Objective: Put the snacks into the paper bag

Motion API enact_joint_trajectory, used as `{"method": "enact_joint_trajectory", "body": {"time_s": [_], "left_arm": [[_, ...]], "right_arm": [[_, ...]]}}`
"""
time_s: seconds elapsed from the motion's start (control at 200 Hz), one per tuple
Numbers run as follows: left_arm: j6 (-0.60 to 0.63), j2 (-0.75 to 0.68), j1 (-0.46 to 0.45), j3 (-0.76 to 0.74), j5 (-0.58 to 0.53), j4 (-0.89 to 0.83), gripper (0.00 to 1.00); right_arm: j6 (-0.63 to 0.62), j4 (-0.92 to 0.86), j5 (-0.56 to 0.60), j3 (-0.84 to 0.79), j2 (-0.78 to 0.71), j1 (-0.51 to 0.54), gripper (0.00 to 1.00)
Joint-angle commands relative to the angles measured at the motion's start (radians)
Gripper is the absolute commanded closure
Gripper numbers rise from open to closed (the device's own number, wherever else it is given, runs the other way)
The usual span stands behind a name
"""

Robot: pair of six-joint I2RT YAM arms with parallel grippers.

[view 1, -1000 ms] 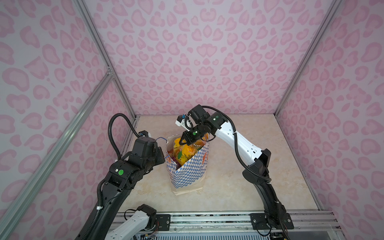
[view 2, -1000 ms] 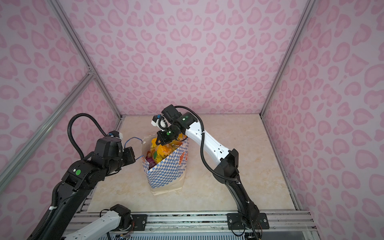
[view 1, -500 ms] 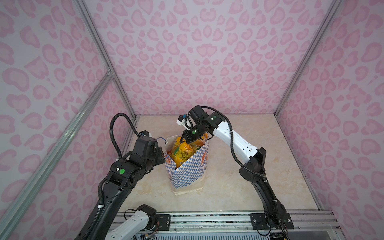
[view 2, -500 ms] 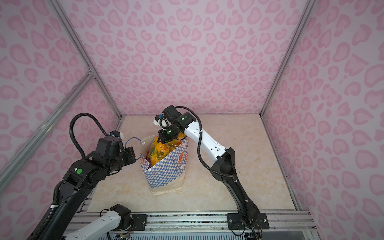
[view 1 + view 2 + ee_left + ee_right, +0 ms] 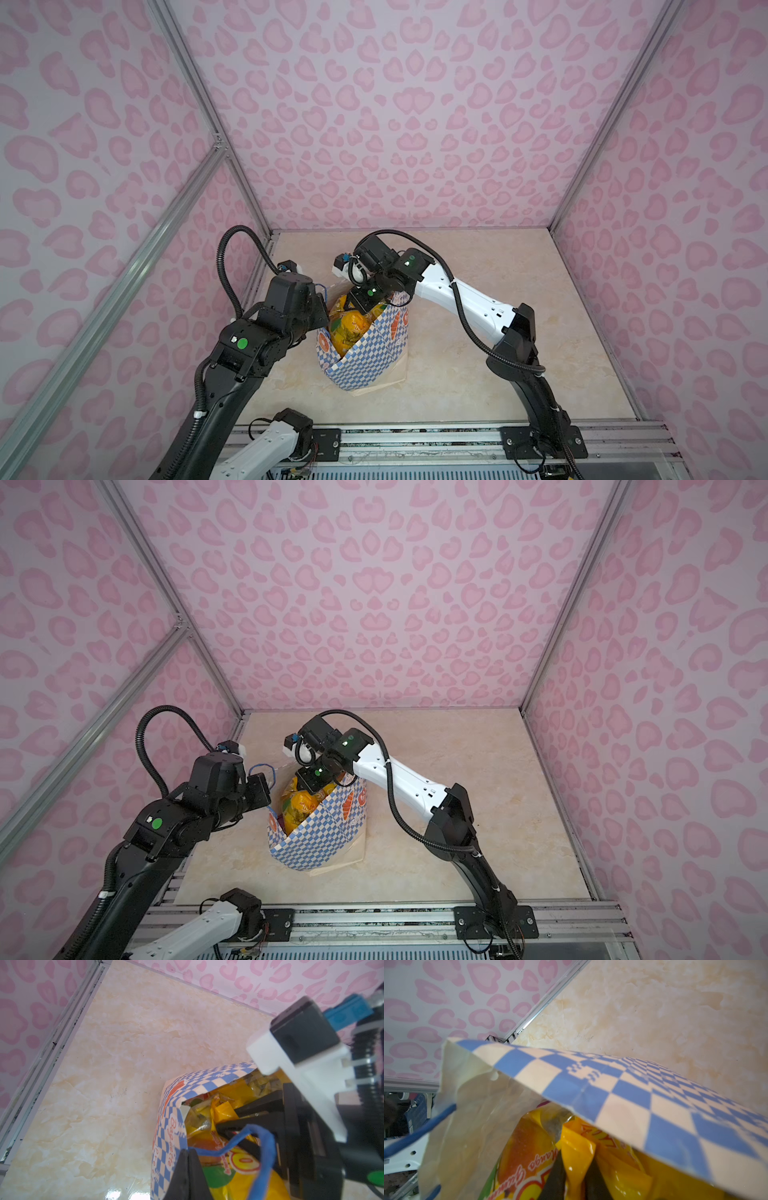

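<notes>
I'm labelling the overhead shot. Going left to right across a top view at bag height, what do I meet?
left gripper → paper bag → right arm's elbow. The right gripper and the snacks overlap the bag's mouth, so they are left out.
</notes>
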Motion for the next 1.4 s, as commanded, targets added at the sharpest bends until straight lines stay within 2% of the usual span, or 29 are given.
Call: {"method": "enact_joint_trajectory", "body": {"time_s": [0.0,0.035,0.11,0.235,0.455,0.695,0.745,0.89,1.06,1.125,1.395], "left_arm": [[0.003,-0.003,0.001,0.012,-0.016,-0.001,0.95],[0.001,-0.004,0.001,0.013,-0.016,-0.001,0.95],[-0.007,-0.004,0.001,0.013,-0.023,-0.007,0.95],[-0.014,-0.007,0.001,0.01,-0.034,-0.014,0.95],[-0.014,-0.004,0.001,0.004,-0.036,-0.013,0.95],[-0.012,0.009,0.001,0.003,-0.032,-0.001,0.96],[-0.01,0.01,0.001,0.001,-0.032,0.001,0.96],[-0.008,0.011,0.001,-0.002,-0.028,0.007,0.95],[-0.008,0.015,0.001,-0.003,-0.024,0.008,0.96],[-0.008,0.011,0.001,-0.003,-0.023,0.006,0.95],[-0.008,-0.004,0.001,-0.004,-0.034,-0.005,0.96]], "right_arm": [[-0.005,-0.219,0.088,-0.004,0.003,0.013,0.72],[-0.003,-0.223,0.102,0.015,-0.003,0.012,0.69],[0.005,-0.233,0.129,0.062,-0.016,0.013,0.55],[0.025,-0.268,0.208,0.14,-0.015,0.011,0.39],[0.041,-0.328,0.381,0.329,-0.016,0.013,0.23],[0.096,-0.255,0.608,0.307,-0.202,0.015,0.02],[0.13,-0.249,0.634,0.254,-0.24,0.006,0.02],[0.257,-0.181,0.608,0.046,-0.334,-0.019,0.02],[0.395,0.005,0.517,-0.198,-0.416,-0.037,0.02],[0.419,0.044,0.505,-0.234,-0.424,-0.059,0.04],[0.434,0.196,0.297,-0.262,-0.365,-0.156,0.11]]}}
